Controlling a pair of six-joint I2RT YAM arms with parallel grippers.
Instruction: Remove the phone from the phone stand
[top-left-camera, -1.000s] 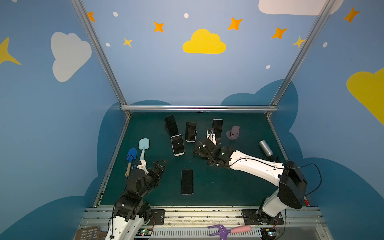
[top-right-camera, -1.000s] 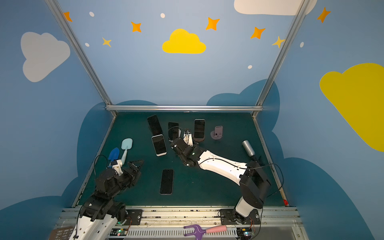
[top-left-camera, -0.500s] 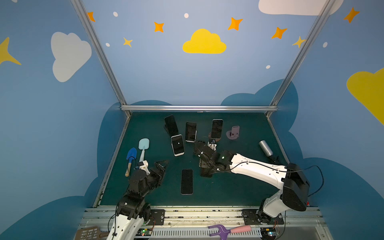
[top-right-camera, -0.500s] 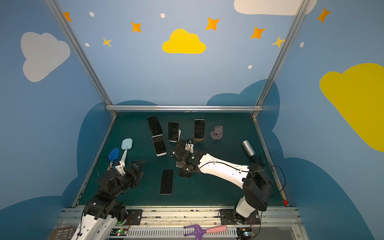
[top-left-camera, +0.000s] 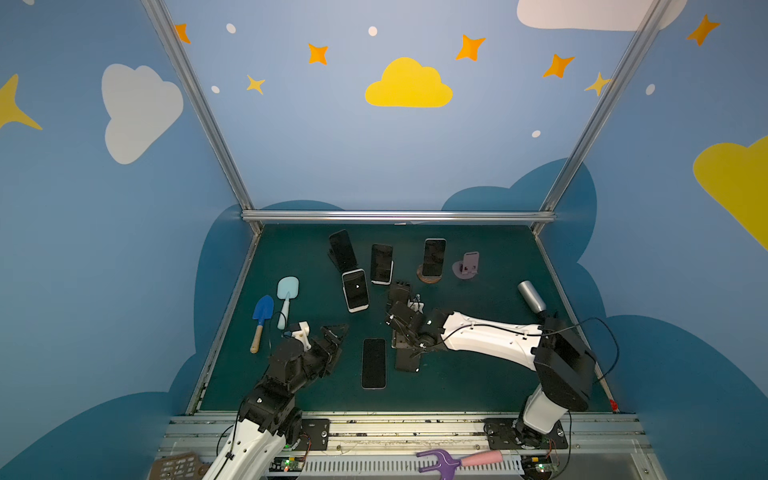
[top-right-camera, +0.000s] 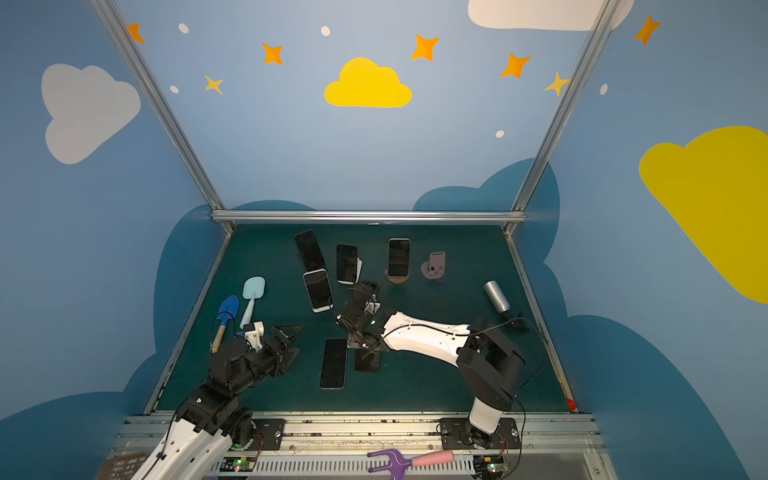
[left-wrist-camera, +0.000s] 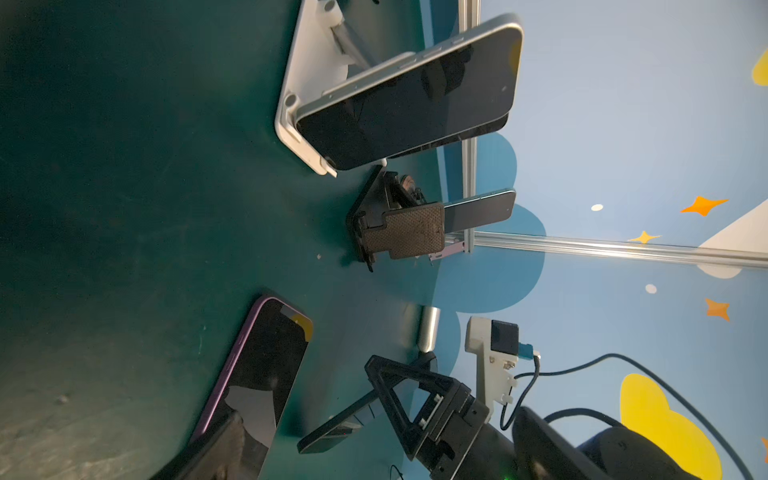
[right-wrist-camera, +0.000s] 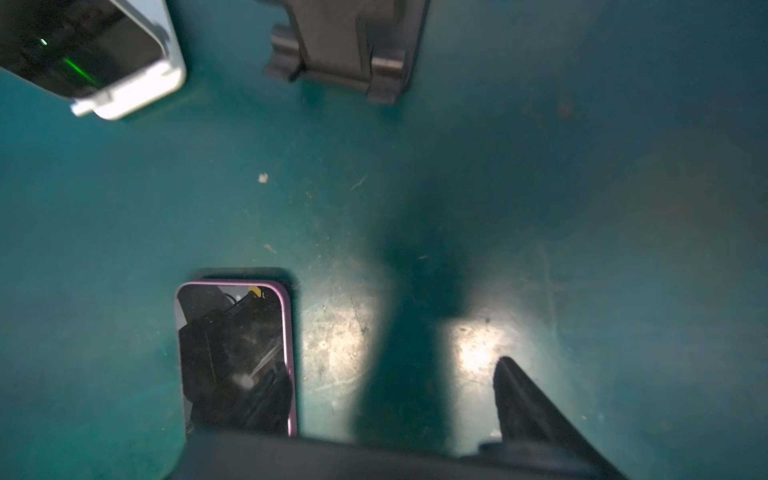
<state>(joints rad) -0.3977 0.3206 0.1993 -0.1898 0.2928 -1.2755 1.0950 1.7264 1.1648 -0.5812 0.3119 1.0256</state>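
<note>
Right gripper (top-left-camera: 409, 345) clamps 1 phone (top-left-camera: 406, 363) of 6; left gripper (top-left-camera: 336, 343) gapes empty.

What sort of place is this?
Probably a robot test booth: blue walls with painted clouds on an aluminium frame, a left arm and right arm bolted to a front rail, and phones on stands on a green mat.

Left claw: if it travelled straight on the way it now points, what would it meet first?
Probably the empty black stand, centred in the left wrist view, bare mat before it. Uncertain: the right claw and its held phone hang close beside that line.
</note>
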